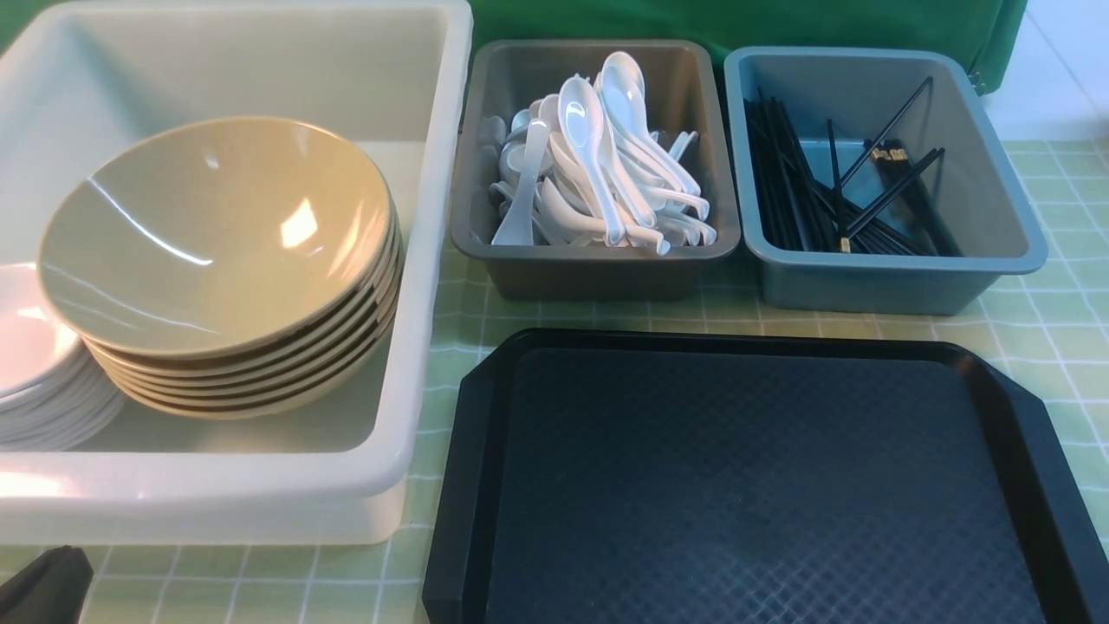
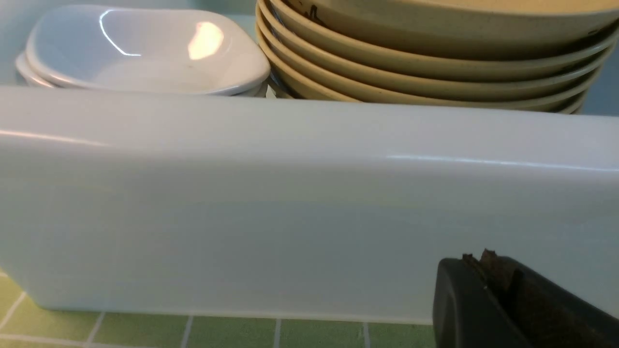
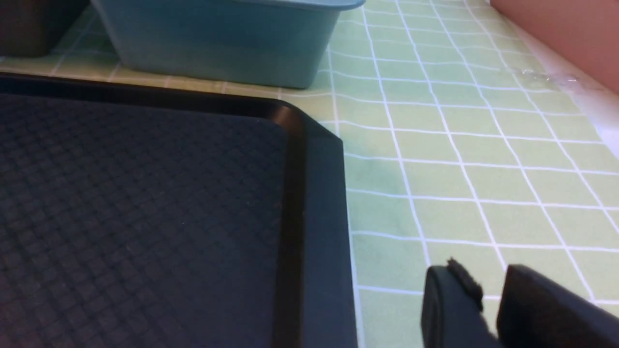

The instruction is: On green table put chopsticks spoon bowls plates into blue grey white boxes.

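Right wrist view: my right gripper (image 3: 488, 302) is slightly parted and empty, over the green table (image 3: 459, 169) beside the black tray (image 3: 145, 217). Left gripper (image 2: 493, 275) closed, empty, at white box (image 2: 290, 193). Bowls (image 1: 217, 234), spoons (image 1: 598, 165), chopsticks (image 1: 832, 199) all boxed; sorting looks done, nxt just retract.

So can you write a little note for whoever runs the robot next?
Left gripper: shut, empty, beside the large white plastic box.
Right gripper: slightly open, empty, over the pale green table.
Tan bowls and white square plates: stacked in the white box.
White spoons: in the dark grey box.
Black chopsticks: in the blue box.
Black textured tray: bare.
Nothing visible left to sort.
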`<state>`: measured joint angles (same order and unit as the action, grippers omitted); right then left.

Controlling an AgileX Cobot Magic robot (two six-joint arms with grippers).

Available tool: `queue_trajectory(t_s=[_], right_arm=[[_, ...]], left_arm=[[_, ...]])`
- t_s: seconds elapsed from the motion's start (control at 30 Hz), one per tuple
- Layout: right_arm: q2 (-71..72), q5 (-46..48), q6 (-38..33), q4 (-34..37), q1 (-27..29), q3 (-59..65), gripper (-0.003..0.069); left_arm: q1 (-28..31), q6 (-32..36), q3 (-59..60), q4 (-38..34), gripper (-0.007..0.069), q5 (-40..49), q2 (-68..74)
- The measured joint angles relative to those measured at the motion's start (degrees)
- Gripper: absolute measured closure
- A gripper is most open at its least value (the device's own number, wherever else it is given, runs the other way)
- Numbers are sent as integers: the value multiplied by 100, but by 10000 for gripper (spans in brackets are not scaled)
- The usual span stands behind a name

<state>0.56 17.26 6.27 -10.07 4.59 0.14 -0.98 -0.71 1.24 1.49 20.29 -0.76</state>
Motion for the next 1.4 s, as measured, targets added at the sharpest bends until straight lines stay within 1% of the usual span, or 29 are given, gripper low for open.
queue_trajectory(t_s=[1.4], right_arm=[[0,-11,-13,6,0,0,456]], left_arm=[[0,0,0,0,626,0,0]])
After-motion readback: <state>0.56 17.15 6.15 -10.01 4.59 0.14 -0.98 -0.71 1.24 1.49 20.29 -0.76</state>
